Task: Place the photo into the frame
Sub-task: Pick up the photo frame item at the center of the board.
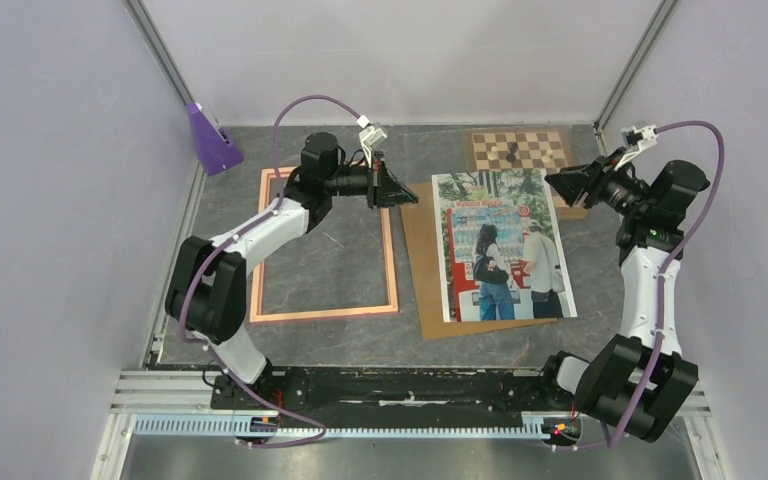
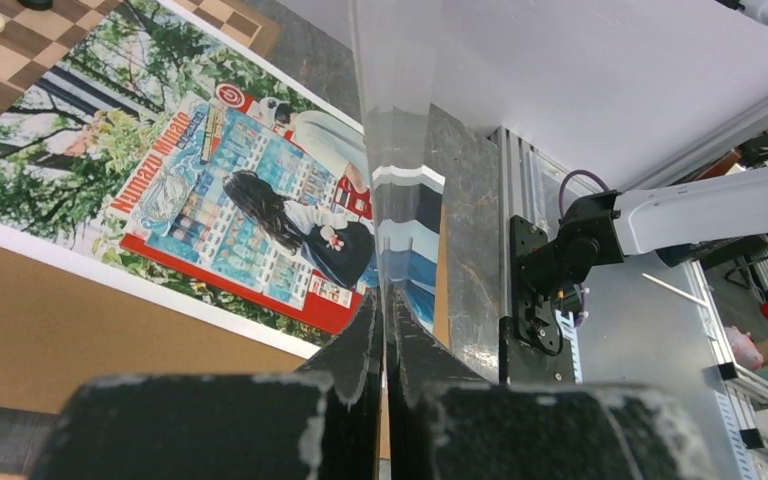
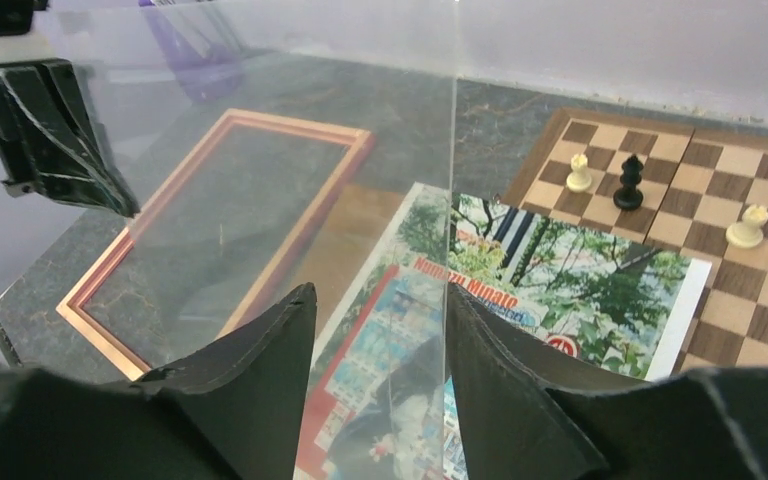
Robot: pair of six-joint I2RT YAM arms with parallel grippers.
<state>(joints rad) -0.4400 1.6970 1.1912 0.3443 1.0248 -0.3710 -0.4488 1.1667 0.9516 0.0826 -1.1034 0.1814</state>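
The photo [image 1: 505, 245] lies flat on the brown backing board [image 1: 422, 262], right of the frame [image 1: 325, 312]. The frame lies pale side up and holds nothing. My left gripper [image 1: 402, 190] hovers between frame and photo, shut on the edge of a clear pane [image 2: 400, 120]. The pane stands on edge above the photo [image 2: 210, 190]. My right gripper [image 1: 560, 183] is open above the photo's far right corner. In the right wrist view the pane [image 3: 290, 150] reaches between my open fingers [image 3: 378, 300], its edge against the right finger [image 3: 500, 370].
A brown-and-cream chessboard [image 1: 518, 150] with three pieces lies at the back right, partly under the photo's far edge. A purple block [image 1: 213, 140] stands in the back left corner. Walls enclose the table on three sides.
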